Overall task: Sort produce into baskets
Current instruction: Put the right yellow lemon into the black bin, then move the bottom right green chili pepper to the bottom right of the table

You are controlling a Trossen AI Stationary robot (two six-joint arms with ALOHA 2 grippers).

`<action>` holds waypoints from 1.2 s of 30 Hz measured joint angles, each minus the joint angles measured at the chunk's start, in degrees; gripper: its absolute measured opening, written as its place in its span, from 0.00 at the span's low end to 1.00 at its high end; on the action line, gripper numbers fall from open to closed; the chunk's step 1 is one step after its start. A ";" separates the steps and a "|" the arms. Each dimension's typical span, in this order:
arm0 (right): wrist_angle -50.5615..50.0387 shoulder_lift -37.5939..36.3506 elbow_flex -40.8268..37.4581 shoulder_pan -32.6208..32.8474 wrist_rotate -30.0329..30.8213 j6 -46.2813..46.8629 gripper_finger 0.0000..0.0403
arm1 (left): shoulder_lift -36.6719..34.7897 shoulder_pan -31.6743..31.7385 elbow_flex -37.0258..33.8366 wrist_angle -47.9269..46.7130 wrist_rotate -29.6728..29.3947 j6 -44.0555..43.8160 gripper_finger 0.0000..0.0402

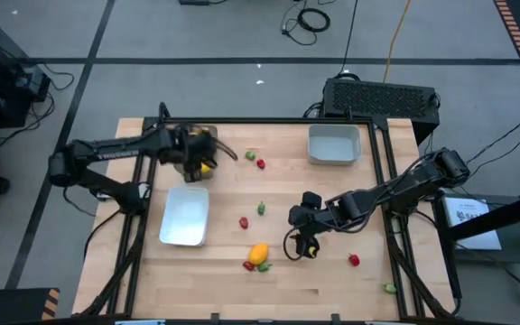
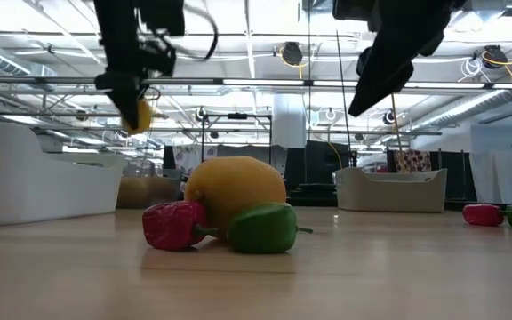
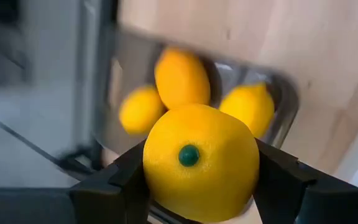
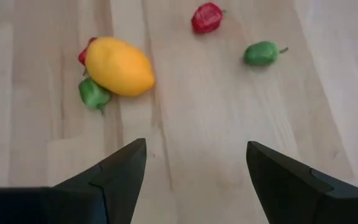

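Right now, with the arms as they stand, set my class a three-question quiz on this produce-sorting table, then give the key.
1. True or false: the left gripper holds a lemon above the grey-brown basket.
2. How many lemons already lie in that basket? A) one B) three C) five
3. Fill in: the right gripper hangs with its jaws ____ over bare wood, nearest the lemon on the table.

Key: 1 true; 2 B; 3 open.

Two dark, jointed robot arms trailing black cables, each ending in two flat, wedge-shaped matte black fingers (image 4: 123, 174).
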 joint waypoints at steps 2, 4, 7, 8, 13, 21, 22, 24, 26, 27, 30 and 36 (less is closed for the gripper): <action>-0.30 0.00 0.00 0.90 1.12 0.82 0.66 | 0.00 4.75 -0.69 0.23 2.79 -0.38 0.55; -0.42 0.00 0.00 1.80 2.11 1.68 0.66 | 0.04 8.68 -1.48 -0.07 4.43 -0.43 0.55; -0.63 0.00 0.00 3.20 2.12 3.19 0.66 | 0.04 12.80 -2.84 0.47 7.06 -0.43 0.55; -0.65 0.00 0.00 3.69 2.12 3.83 0.66 | 0.04 13.82 -3.31 0.49 8.16 -0.43 0.55; -0.77 0.02 0.00 6.33 2.08 7.21 0.66 | 0.04 15.87 -4.92 0.76 9.56 -0.21 0.58; -7.78 0.02 0.00 10.94 0.47 16.72 0.66 | 0.04 15.95 -5.25 3.88 9.56 -0.03 0.74; -9.13 0.02 0.00 11.44 -0.95 18.59 0.66 | 0.04 15.95 -5.25 3.75 9.57 0.11 0.75; -11.67 0.04 0.00 12.54 -4.58 22.10 0.66 | 0.04 15.97 -5.25 3.75 9.55 1.06 0.76; -13.64 0.04 0.00 13.75 -7.40 25.48 0.66 | 0.04 15.97 -5.25 4.40 9.56 2.40 0.76; -14.62 0.04 0.00 14.41 -8.62 27.33 0.66 | 0.04 15.95 -5.25 5.49 9.61 2.81 0.77; -17.62 0.04 0.00 16.35 -11.82 32.70 0.66 | -0.76 15.91 -5.25 9.82 12.50 2.93 0.77; -24.42 0.04 0.00 20.02 -18.79 44.53 0.66 | -4.73 14.93 -5.25 21.75 28.85 1.29 0.77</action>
